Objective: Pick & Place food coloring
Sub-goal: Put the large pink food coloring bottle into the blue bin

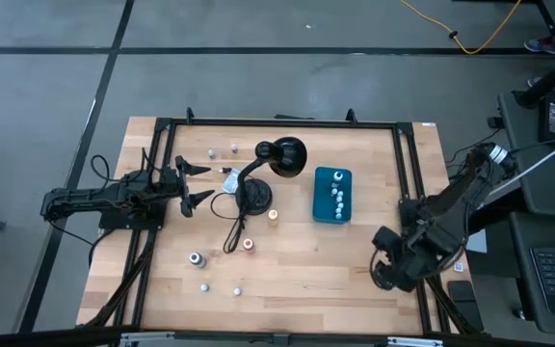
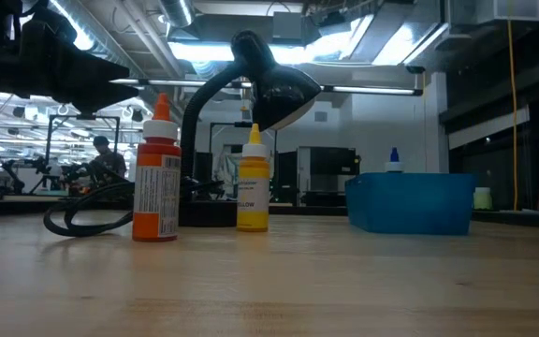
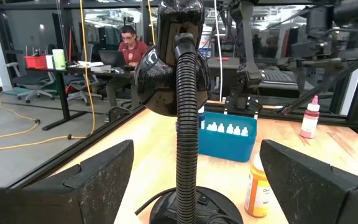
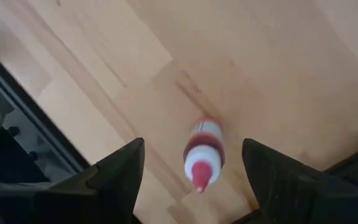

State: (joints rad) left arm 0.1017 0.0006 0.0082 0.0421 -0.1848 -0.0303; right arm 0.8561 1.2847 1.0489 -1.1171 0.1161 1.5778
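Observation:
Several small food coloring bottles stand loose on the wooden table [image 1: 297, 280], among them a red-capped one [image 1: 249, 245] and a yellow one [image 1: 273, 216]; several more stand in the teal box [image 1: 333, 196]. My right gripper [image 1: 385, 273] hangs open over the table's near right part, pointing steeply down. In its wrist view a red-capped bottle [image 4: 204, 152] shows on the wood between the fingers, apart from both. My left gripper [image 1: 200, 181] waits open and level at the table's left, facing the black desk lamp [image 1: 279, 159].
The lamp's ribbed neck [image 3: 185, 124] rises right in front of my left gripper, and its cord [image 1: 231, 231] trails toward the near edge. A black frame rail [image 1: 408, 193] borders the table on the right. Beyond the table a person [image 3: 129, 46] sits at a desk.

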